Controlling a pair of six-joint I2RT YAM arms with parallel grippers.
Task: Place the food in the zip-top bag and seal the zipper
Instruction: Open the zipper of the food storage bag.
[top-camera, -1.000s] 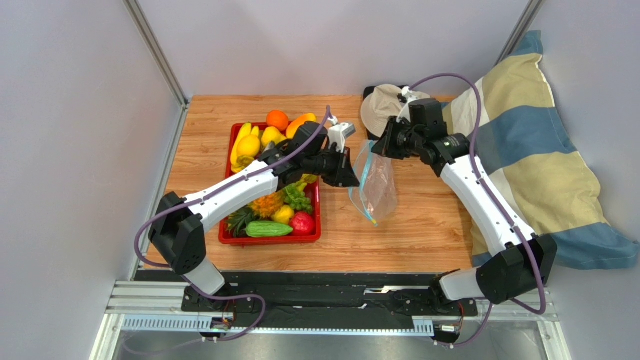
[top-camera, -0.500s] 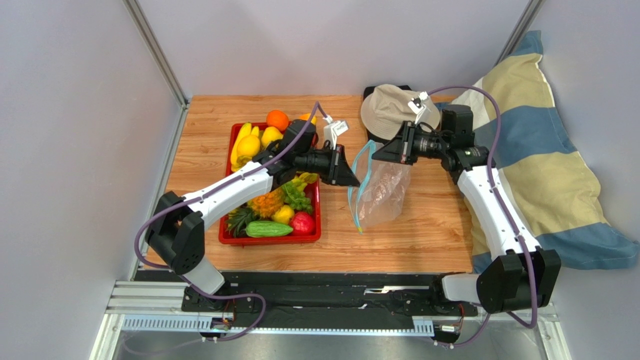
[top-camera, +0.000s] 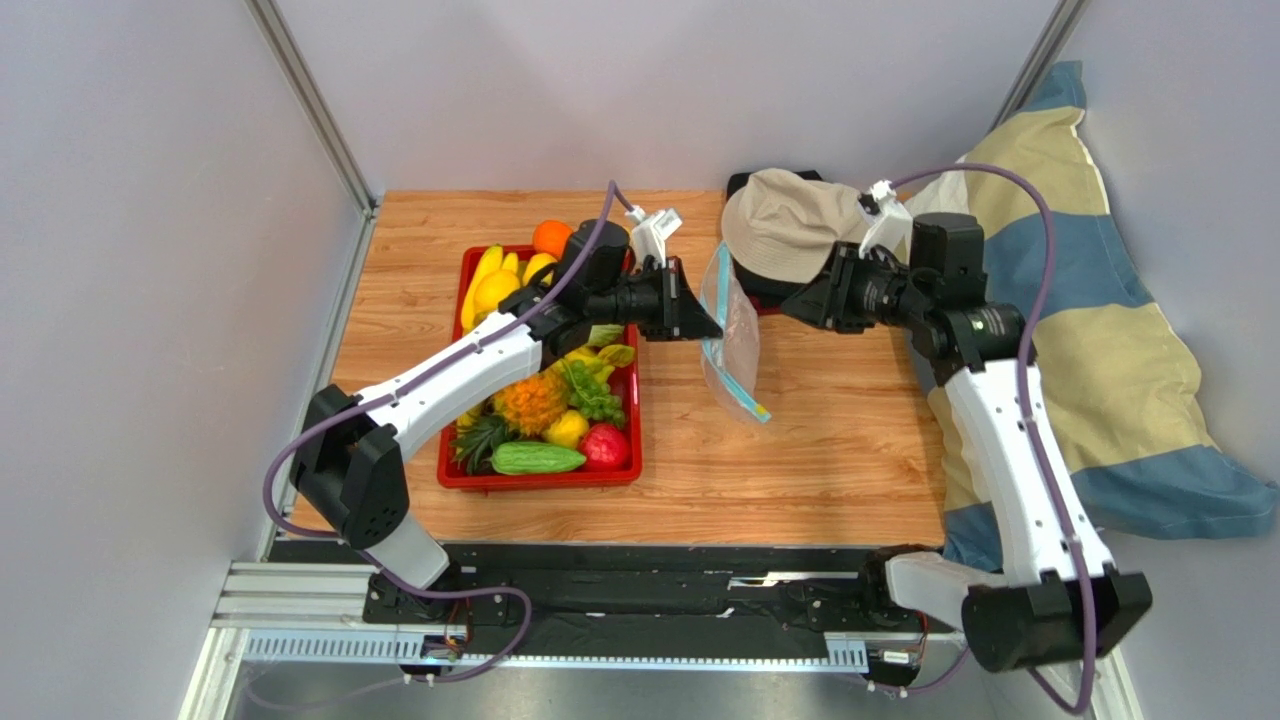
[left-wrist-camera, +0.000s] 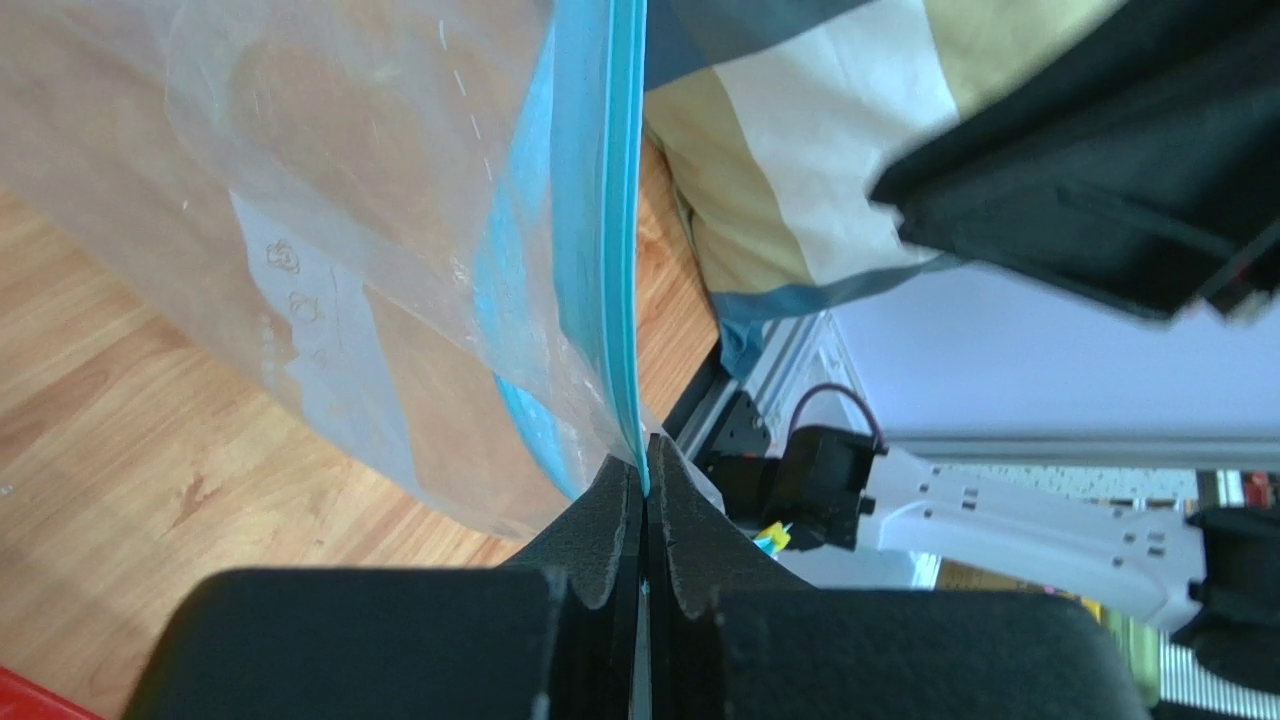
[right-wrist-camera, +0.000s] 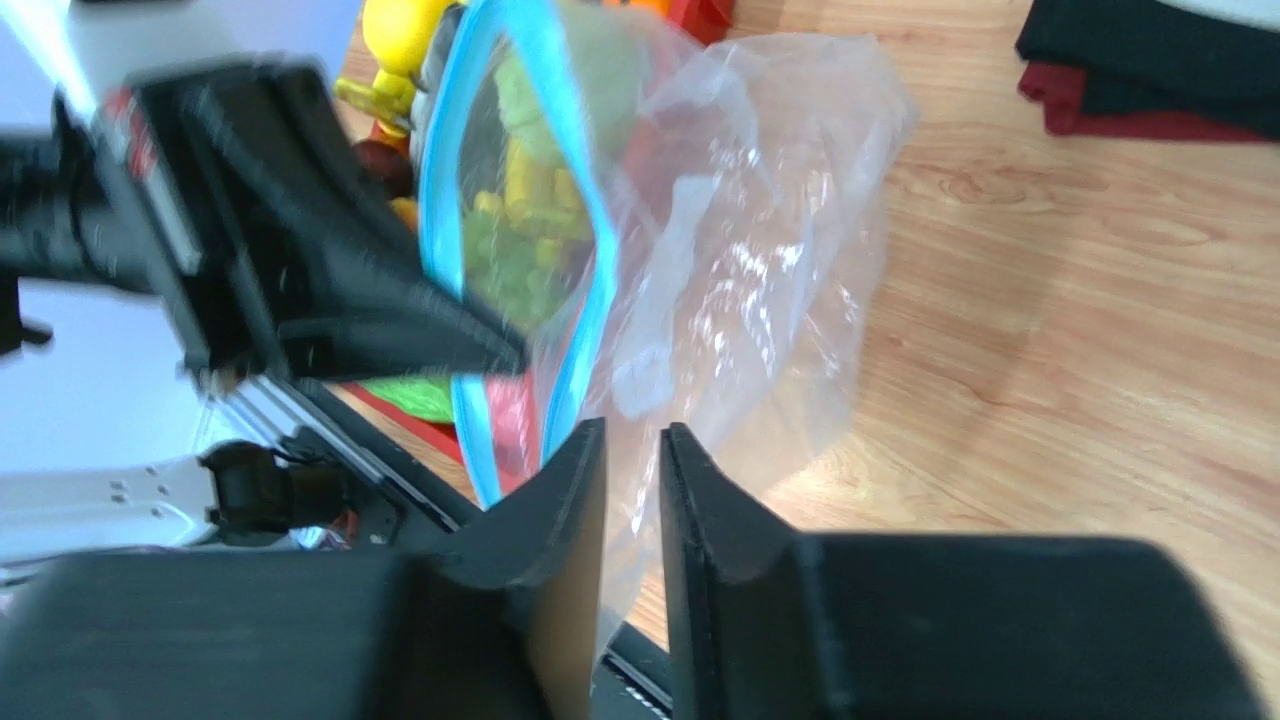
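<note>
The clear zip-top bag (top-camera: 733, 348) hangs just right of the red tray (top-camera: 464, 477), above the wooden table. My left gripper (top-camera: 703, 312) is shut on its blue-green zipper (left-wrist-camera: 616, 225), pinched between the fingertips in the left wrist view (left-wrist-camera: 646, 477). The bag's mouth (right-wrist-camera: 433, 225) is a narrow open loop and the bag (right-wrist-camera: 751, 285) looks empty. My right gripper (top-camera: 792, 305) is just right of the bag, its jaws a narrow gap apart (right-wrist-camera: 631, 443) with nothing pinched. The food lies in the tray: lemon (top-camera: 499, 288), orange (top-camera: 555, 237), cucumber (top-camera: 537, 459), red apple (top-camera: 606, 446).
A beige hat (top-camera: 789, 222) on dark folded cloth lies at the table's back right. A striped pillow (top-camera: 1097, 330) fills the right side. Grey walls close in the left and back.
My right gripper has let go of the bag's edge and drawn back to the right. The bag, spread wide before, now hangs narrow from my left gripper, which has shifted toward the back.
</note>
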